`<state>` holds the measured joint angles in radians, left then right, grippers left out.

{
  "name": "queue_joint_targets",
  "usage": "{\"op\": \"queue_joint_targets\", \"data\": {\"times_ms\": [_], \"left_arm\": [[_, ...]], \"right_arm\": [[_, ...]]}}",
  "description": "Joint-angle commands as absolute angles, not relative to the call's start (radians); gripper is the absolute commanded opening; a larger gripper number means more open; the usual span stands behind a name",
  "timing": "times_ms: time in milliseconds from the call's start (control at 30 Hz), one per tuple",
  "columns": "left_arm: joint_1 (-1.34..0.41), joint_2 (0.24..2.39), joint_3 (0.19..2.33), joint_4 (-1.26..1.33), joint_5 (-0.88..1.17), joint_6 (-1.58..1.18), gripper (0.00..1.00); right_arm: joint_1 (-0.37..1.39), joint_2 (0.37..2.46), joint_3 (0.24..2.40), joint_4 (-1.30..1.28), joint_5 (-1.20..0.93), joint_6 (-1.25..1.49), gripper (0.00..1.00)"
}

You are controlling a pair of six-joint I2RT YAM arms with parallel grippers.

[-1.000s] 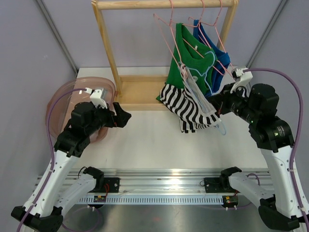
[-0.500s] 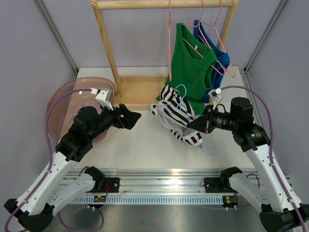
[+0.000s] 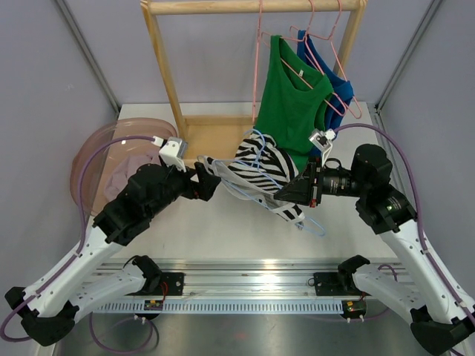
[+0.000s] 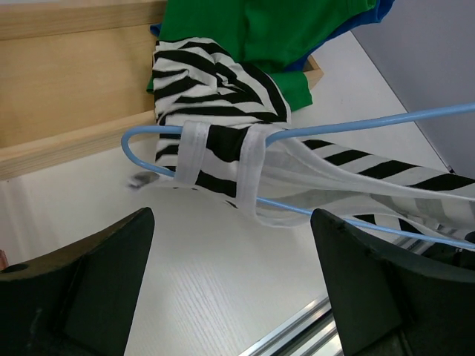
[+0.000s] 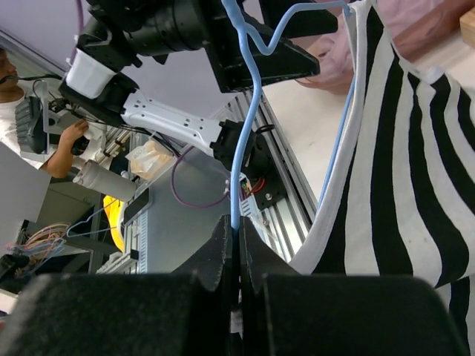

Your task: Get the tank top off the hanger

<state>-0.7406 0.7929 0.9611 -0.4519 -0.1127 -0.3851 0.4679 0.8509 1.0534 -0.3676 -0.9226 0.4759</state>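
Note:
The black-and-white striped tank top (image 3: pixel 260 172) hangs on a light blue wire hanger (image 3: pixel 315 225), off the rack and held over the table. My right gripper (image 3: pixel 291 194) is shut on the hanger's wire, seen in the right wrist view (image 5: pixel 237 228), with the striped top (image 5: pixel 404 185) draped to its right. My left gripper (image 3: pixel 211 180) is open at the top's left end. In the left wrist view the gripper (image 4: pixel 234 297) is empty. The hanger (image 4: pixel 356 124) and the top's white straps (image 4: pixel 249 165) looped over it lie just beyond the fingers (image 4: pixel 82 289).
A wooden rack (image 3: pixel 167 74) stands at the back with a green top (image 3: pixel 291 107) and a blue top (image 3: pixel 339 87) on pink wire hangers (image 3: pixel 330 37). A pink tub (image 3: pixel 104 159) sits at the left behind my left arm. The aluminium rail (image 3: pixel 245 285) runs along the near edge.
My right gripper has carried the hanger with the striped top down and left, away from the rack. My left arm has swung right and now reaches the top's left end.

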Motion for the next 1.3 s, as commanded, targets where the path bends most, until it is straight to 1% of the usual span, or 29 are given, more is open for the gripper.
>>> {"op": "queue_joint_targets", "data": {"times_ms": [0, 100, 133, 233, 333, 467, 667, 733, 800, 900, 933, 1000, 1100, 1133, 1233, 1267], "left_arm": [[-0.755, 0.792, 1.014, -0.425, -0.17, -0.356, 0.88], [-0.761, 0.792, 1.015, -0.428, -0.184, -0.353, 0.8], [-0.761, 0.792, 1.015, -0.426, -0.186, -0.353, 0.75], [-0.762, 0.796, 1.022, -0.42, -0.186, -0.351, 0.73], [-0.765, 0.802, 1.029, -0.413, -0.18, -0.348, 0.73], [-0.77, 0.798, 1.037, -0.396, -0.153, -0.348, 0.81], [-0.775, 0.778, 1.025, -0.351, -0.118, -0.336, 0.82], [-0.775, 0.776, 1.031, -0.353, -0.106, -0.336, 0.85], [-0.775, 0.769, 1.028, -0.342, -0.109, -0.336, 0.86], [-0.775, 0.77, 1.023, -0.337, -0.152, -0.334, 0.86], [-0.775, 0.776, 1.025, -0.341, -0.176, -0.333, 0.81], [-0.775, 0.785, 1.028, -0.342, -0.201, -0.331, 0.76], [-0.775, 0.807, 1.031, -0.339, -0.219, -0.33, 0.56], [-0.775, 0.818, 1.034, -0.344, -0.228, -0.331, 0.41], [-0.775, 0.818, 1.039, -0.356, -0.262, -0.341, 0.24], [-0.775, 0.812, 1.039, -0.36, -0.277, -0.35, 0.17]], "right_arm": [[0.48, 0.83, 1.135, -0.29, -0.983, 0.512, 0.0], [0.479, 0.824, 1.169, -0.298, -0.992, 0.514, 0.0], [0.479, 0.824, 1.175, -0.301, -0.997, 0.515, 0.0], [0.48, 0.818, 1.183, -0.285, -1.017, 0.541, 0.0], [0.48, 0.813, 1.184, -0.288, -1.012, 0.543, 0.0], [0.48, 0.827, 1.193, -0.302, -1.017, 0.54, 0.0], [0.48, 0.833, 1.193, -0.316, -1.015, 0.526, 0.0], [0.48, 0.836, 1.195, -0.342, -1.009, 0.499, 0.0], [0.48, 0.847, 1.201, -0.359, -0.997, 0.492, 0.0], [0.48, 0.845, 1.187, -0.321, -1.028, 0.523, 0.0], [0.48, 0.842, 1.186, -0.308, -1.031, 0.525, 0.0], [0.48, 0.83, 1.186, -0.304, -1.04, 0.526, 0.0], [0.48, 0.821, 1.19, -0.314, -1.045, 0.512, 0.0], [0.48, 0.819, 1.199, -0.354, -1.02, 0.496, 0.0], [0.48, 0.818, 1.209, -0.438, -0.986, 0.427, 0.0], [0.48, 0.824, 1.213, -0.463, -0.98, 0.407, 0.0]]}}
